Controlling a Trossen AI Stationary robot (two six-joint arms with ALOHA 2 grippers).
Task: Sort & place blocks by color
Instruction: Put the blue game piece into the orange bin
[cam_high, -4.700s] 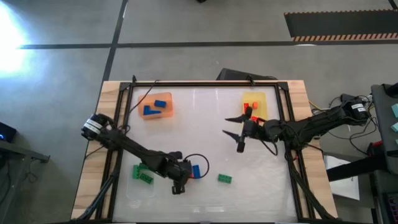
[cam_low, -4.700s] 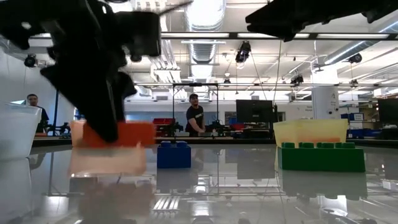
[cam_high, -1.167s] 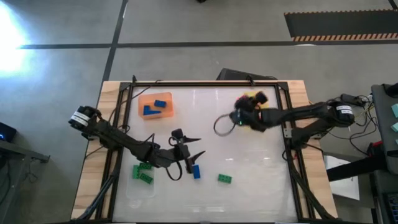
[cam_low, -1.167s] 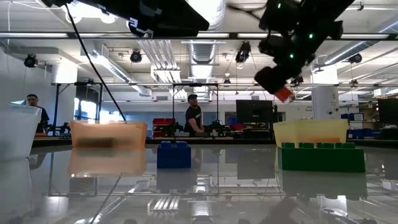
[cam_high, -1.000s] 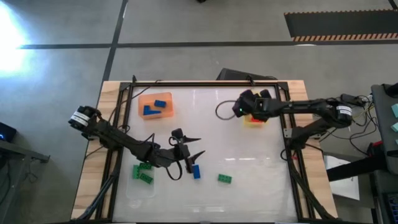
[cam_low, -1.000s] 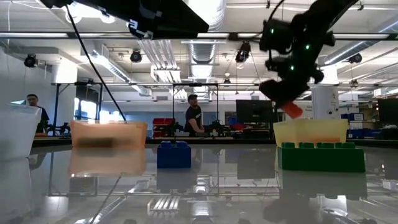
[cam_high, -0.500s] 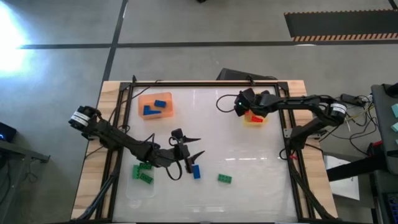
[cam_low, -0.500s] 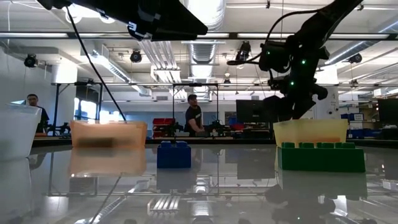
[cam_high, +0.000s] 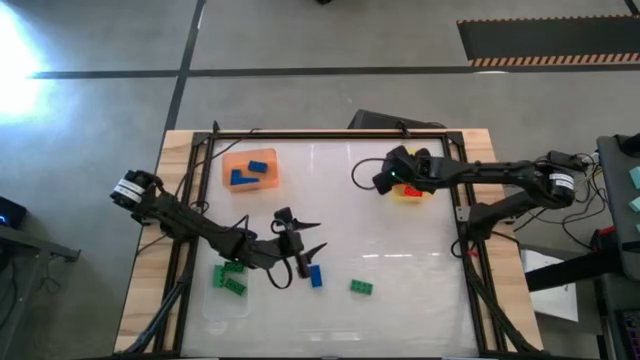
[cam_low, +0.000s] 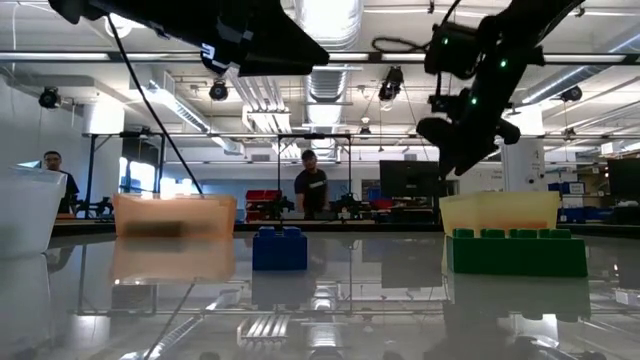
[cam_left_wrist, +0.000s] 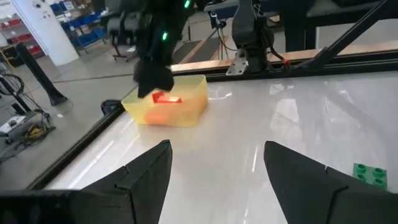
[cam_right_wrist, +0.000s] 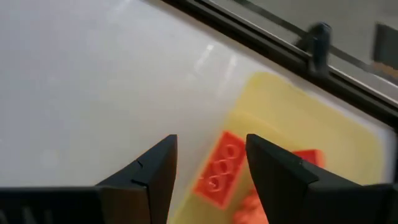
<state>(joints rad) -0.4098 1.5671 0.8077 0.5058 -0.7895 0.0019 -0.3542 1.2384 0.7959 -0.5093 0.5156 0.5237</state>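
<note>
From above, the right gripper (cam_high: 385, 180) hangs at the yellow tray (cam_high: 412, 190) upper right, while the left gripper (cam_high: 305, 238), fingers spread and empty, waits mid-frame over a blue brick (cam_high: 316, 277). A green brick (cam_high: 361, 287) lies lower center.

The right wrist view shows parted fingers, nothing held, and a red brick (cam_right_wrist: 219, 169) in the tray. Reds look delivered; next, I judge, comes fetching a loose brick.

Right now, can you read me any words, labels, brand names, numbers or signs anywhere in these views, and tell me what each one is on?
None can be read.
Blocks, such as the green block: studs only, no lettering visible.
Yellow tray: no label visible.
Room behind the table in the low view: anything written there is too small to read.
</note>
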